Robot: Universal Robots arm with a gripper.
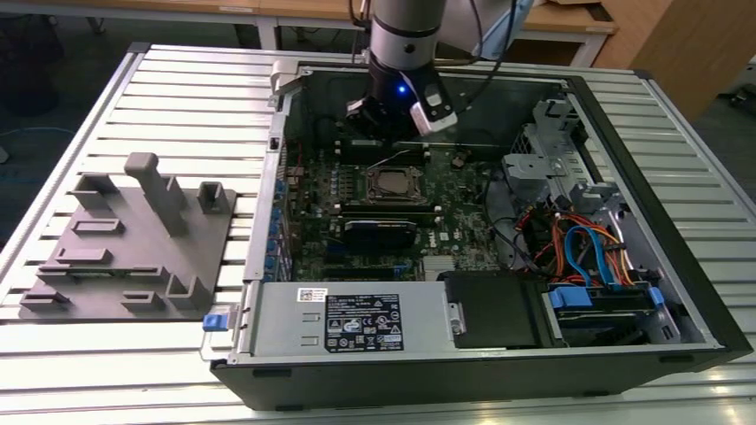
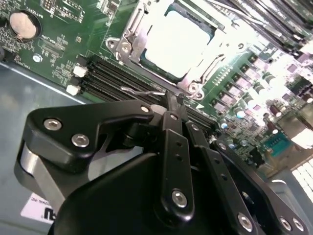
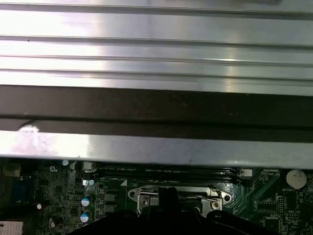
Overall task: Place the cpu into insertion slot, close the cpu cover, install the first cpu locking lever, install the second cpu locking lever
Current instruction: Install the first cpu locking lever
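The cpu (image 2: 178,41) lies bright and silvery in the insertion slot (image 1: 396,183) on the green motherboard. The cpu cover (image 2: 128,36), a silvery frame, lies flat around it. A thin wire locking lever (image 2: 142,91) runs beside the slot's edge, and in the exterior view a thin lever (image 1: 392,158) stands up behind the slot. My gripper (image 2: 171,100) is shut, its black fingertips right at the lever's end; whether they touch it I cannot tell. In the exterior view the gripper (image 1: 390,124) hangs just behind the slot inside the case. The first wrist view has the slot (image 3: 178,196) behind the dark fingers.
Long black memory slots (image 2: 112,78) run next to the socket, and a coin battery (image 2: 22,24) sits farther off. A black card (image 1: 378,232), a power supply (image 1: 349,319) and blue and orange cables (image 1: 590,248) crowd the case. A grey fixture block (image 1: 130,239) stands at the exterior view's left.
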